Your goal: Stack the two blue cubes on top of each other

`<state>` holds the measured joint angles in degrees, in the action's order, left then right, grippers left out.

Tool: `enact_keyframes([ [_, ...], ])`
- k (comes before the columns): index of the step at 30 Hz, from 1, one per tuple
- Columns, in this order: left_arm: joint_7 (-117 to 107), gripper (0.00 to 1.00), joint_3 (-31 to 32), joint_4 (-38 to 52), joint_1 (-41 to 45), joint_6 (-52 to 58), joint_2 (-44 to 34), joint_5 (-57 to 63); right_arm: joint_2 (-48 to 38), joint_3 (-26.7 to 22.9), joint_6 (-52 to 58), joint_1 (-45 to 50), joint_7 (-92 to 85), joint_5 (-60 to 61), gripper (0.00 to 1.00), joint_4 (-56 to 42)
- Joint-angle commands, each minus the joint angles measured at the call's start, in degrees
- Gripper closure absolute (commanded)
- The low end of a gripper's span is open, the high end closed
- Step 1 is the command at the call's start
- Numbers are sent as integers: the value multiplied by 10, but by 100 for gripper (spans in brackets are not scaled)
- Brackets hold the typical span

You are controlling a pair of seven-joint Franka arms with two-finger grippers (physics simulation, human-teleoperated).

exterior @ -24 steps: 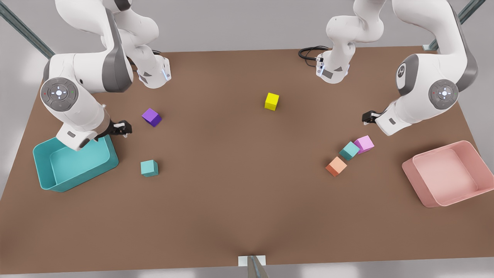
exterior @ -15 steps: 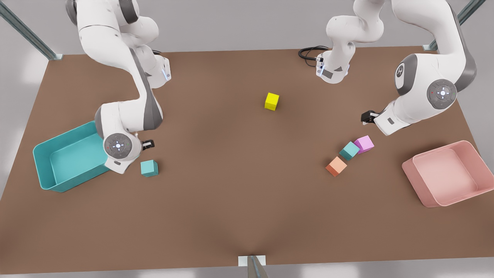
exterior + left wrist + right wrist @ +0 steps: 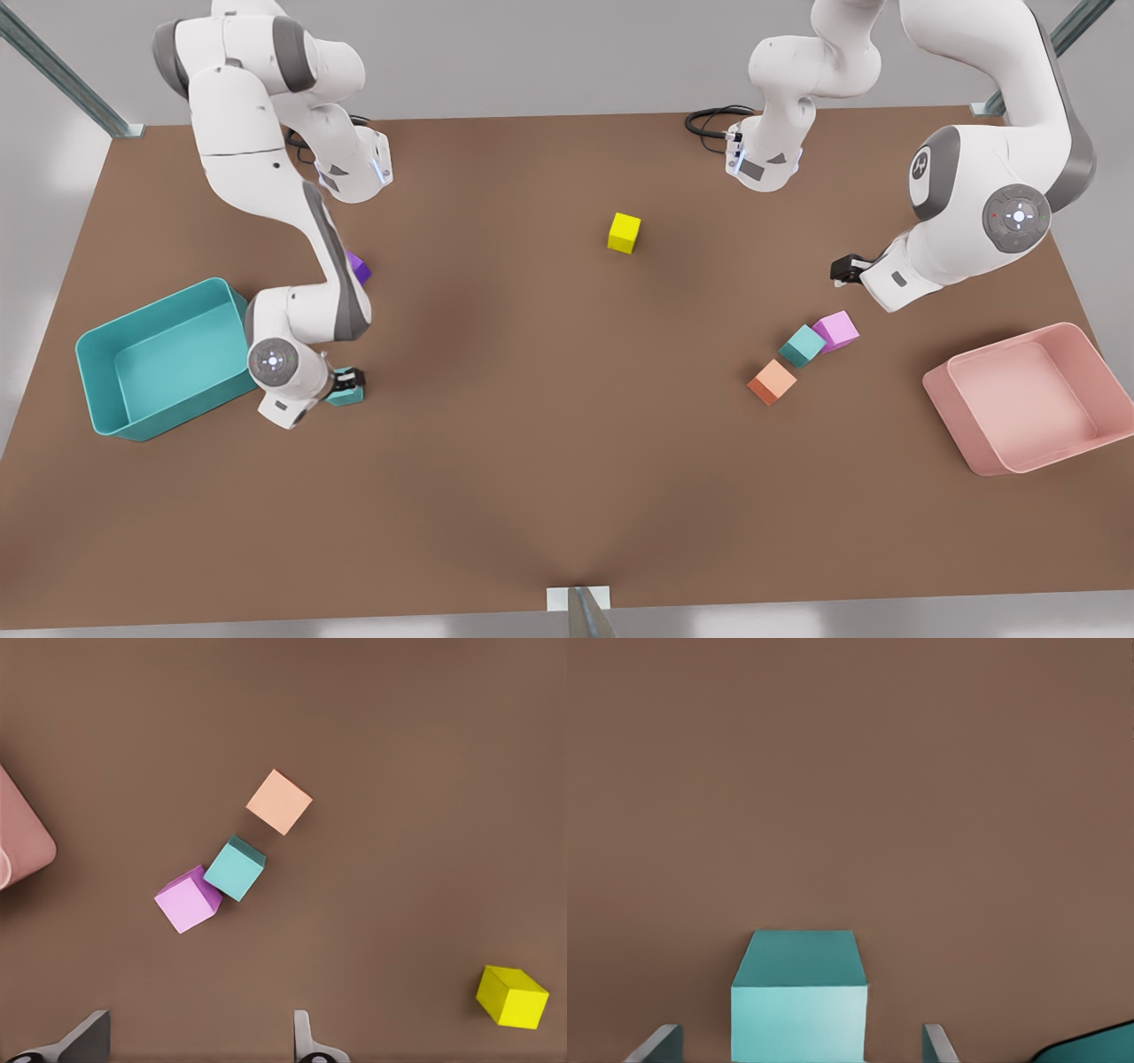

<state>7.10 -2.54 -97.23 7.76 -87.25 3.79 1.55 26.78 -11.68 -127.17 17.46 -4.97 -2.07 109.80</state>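
Teal cube (image 3: 347, 396) beside bin, second teal cube (image 3: 802, 346) touching pink cube

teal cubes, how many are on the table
2. One teal cube sits between the open right gripper's fingers beside the teal bin; the other teal cube touches the pink cube.

The right gripper (image 3: 350, 383) was down low on one teal cube (image 3: 346, 396), right beside the teal bin (image 3: 164, 365). Away from the bin, the other teal cube (image 3: 803, 346) sat between an orange cube (image 3: 772, 383) and a pink cube (image 3: 835, 331), touching the pink one. The left gripper (image 3: 840, 268) hung above them, waiting.
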Motion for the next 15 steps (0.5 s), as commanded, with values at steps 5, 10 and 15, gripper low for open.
enact_keyframes([
  [5,2,0,0,0,-1,2,3,0,9,0,-29,-3,-103,6,0,5],
  [10,2,0,0,0,-1,2,3,0,17,1,-20,-5,-162,6,0,5],
  [15,2,0,0,0,-2,2,3,0,37,1,-21,-5,-160,24,0,5],
])
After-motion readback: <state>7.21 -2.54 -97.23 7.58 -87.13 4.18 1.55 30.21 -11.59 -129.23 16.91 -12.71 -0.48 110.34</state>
